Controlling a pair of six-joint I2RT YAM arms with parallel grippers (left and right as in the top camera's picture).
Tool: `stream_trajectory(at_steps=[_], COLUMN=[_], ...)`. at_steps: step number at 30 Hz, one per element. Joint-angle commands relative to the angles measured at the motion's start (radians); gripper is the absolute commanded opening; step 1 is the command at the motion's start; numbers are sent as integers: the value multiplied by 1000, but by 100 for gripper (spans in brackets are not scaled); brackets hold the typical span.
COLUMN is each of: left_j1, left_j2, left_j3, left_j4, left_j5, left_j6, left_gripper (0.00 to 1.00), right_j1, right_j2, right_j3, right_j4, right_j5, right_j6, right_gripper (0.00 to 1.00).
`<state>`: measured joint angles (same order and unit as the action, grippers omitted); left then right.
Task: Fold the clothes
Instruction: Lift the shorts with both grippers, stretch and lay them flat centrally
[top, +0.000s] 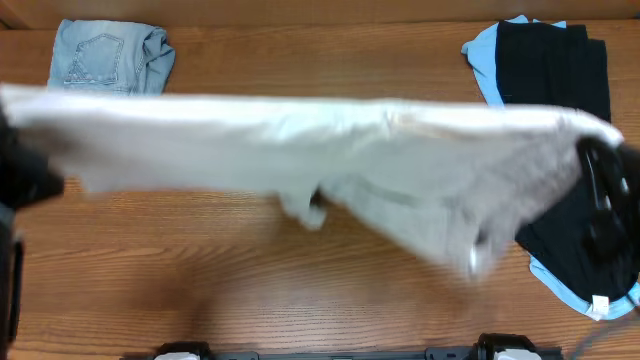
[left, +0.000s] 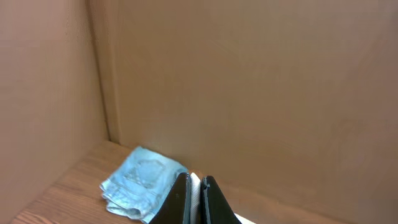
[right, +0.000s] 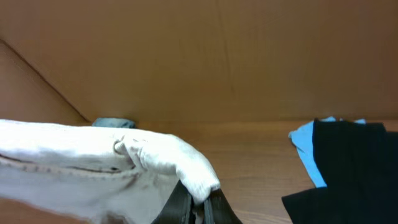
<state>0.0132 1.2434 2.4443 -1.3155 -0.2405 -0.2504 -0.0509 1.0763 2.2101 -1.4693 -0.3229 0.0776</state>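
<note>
Two tools hold the big beige shorts (top: 300, 150) up over the bench (top: 250, 295), stretched out wide. The left tool (left: 196, 198) is pinched tight on one end of them. The right tool (right: 198, 208) is pinched tight on the other end. Denim shorts (top: 105, 58) lie at the back left. Black clothes (top: 555, 70) lie on a sky-blue one (top: 485, 55) at the right.
</note>
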Motion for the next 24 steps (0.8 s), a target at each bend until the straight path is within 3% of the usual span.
stream_trajectory(at_steps=[1,8,17,24], left_j1=[6,6,6,3], left_j2=[-3,115,459,802], left_j3=[7,-8,-8,-8], left_j4=[-11,-73,-113,22], left_j5=[-116,-130,-111,-23], left_j6=[27,26,7,8], left_gripper=[4,4,4,4], right_j1=[-12,-12,-10,-10], right_j2=[-1,100,384,679], right_j3=[16,-81,-245,-327], right_j4=[1,11,118,337], right_j5=[41,40,40,40], right_j6=[-3,-3,-4,-6], right_gripper=[4,4,4,4])
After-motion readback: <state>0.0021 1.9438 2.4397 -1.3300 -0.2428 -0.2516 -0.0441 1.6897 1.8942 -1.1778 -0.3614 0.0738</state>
